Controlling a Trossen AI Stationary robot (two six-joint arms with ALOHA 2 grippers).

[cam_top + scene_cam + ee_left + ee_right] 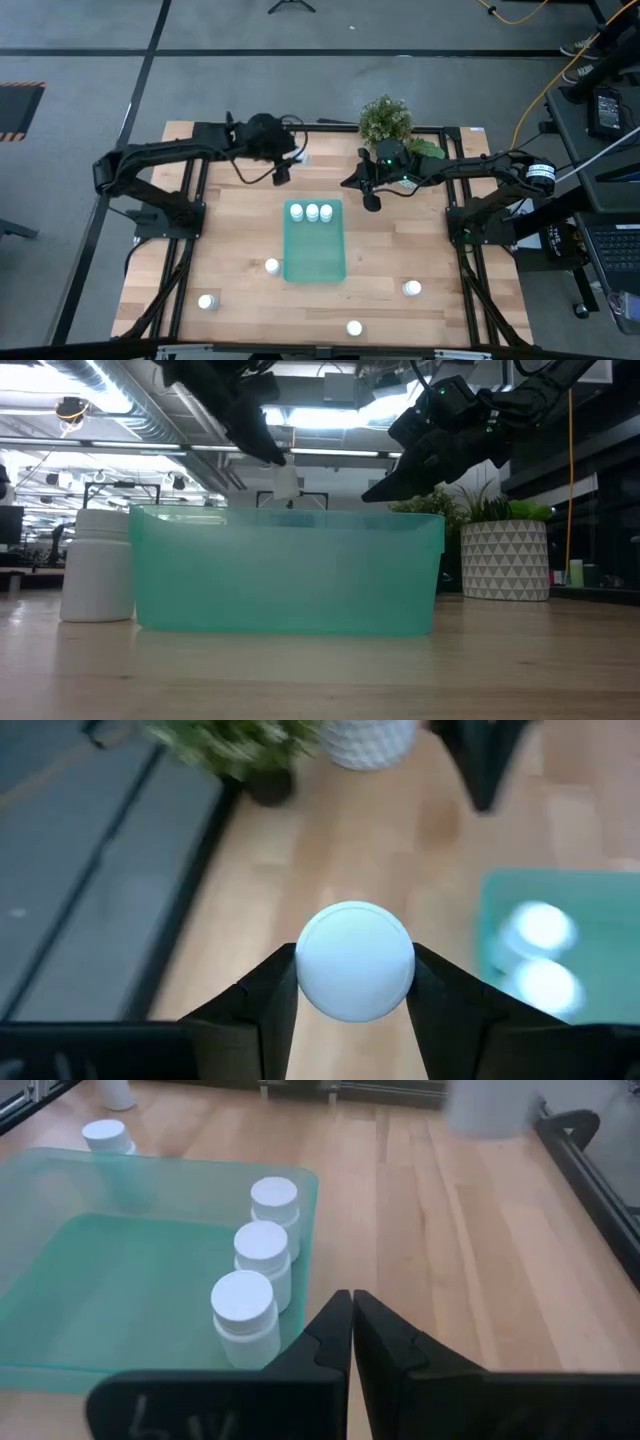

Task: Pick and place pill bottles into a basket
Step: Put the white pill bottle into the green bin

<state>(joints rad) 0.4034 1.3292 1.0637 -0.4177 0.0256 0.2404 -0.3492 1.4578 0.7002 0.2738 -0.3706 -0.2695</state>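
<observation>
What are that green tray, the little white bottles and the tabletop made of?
The tray looks like translucent teal plastic: the bottles inside show through its wall. The bottles seem to be opaque white plastic with a matte finish and flat caps. The tabletop looks like pale wood planks with visible grain and seams, though a laminate can't be ruled out.

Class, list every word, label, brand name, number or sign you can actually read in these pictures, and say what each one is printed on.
No text can be read in any view.
Pill bottles in the basket: plain white, no label showing.
Bottle in the left gripper: only its blank cap shows.
Right gripper: faint scratched marks on its body, not legible.
Plant pot: a triangle pattern only, no lettering.
</observation>
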